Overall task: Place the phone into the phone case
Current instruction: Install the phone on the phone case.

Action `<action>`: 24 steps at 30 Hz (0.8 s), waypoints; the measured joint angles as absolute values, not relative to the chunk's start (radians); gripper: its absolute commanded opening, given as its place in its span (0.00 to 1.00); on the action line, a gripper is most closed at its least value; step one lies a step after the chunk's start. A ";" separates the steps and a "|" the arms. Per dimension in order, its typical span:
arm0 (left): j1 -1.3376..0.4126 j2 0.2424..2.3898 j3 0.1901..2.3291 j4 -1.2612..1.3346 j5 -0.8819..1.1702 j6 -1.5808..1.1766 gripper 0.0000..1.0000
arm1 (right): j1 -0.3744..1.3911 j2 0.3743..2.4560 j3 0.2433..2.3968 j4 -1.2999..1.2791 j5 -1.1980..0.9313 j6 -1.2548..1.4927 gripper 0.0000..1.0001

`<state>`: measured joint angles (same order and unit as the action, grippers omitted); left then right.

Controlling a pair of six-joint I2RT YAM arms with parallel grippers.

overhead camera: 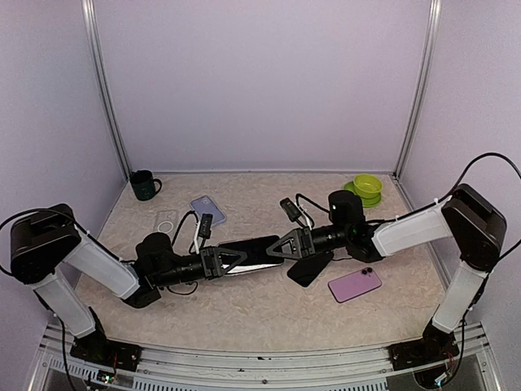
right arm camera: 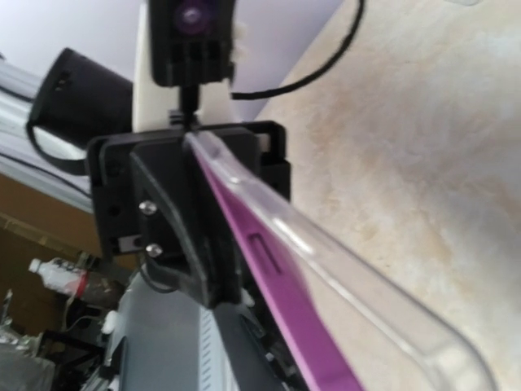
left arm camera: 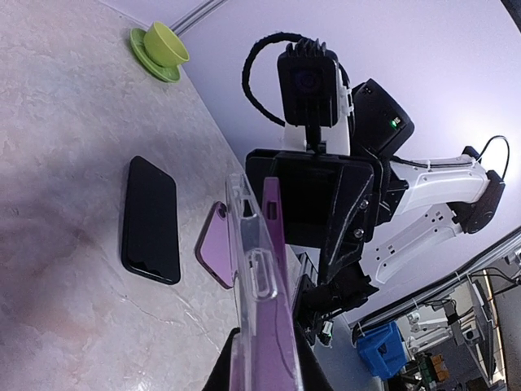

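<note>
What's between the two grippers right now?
The clear phone case, purple phone against it, spans the gap, gripped by left gripper and right gripper; the top view shows it.

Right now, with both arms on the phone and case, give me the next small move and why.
Probably squeeze the right gripper to press the phone into the clear case. The left gripper clamps the other end, and in the left wrist view a gap seems to show between phone and case rim at the far end.
</note>
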<state>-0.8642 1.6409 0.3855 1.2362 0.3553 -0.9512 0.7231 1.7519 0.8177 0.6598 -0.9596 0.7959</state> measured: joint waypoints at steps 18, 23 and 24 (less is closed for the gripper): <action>-0.864 1.563 0.382 1.110 0.329 -0.868 0.00 | 0.699 1.631 0.818 0.399 -0.847 0.609 0.44; -0.865 1.544 0.380 1.078 0.328 -0.849 0.00 | 0.682 1.597 0.816 0.376 -0.848 0.576 0.53; -0.865 1.540 0.380 1.073 0.328 -0.845 0.00 | 0.680 1.591 0.816 0.371 -0.849 0.570 0.54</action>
<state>-0.8650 1.5398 0.3801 1.0725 0.3283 -0.8452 0.6796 1.5906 0.8158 0.3706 -0.8486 0.5705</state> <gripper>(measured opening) 0.119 0.502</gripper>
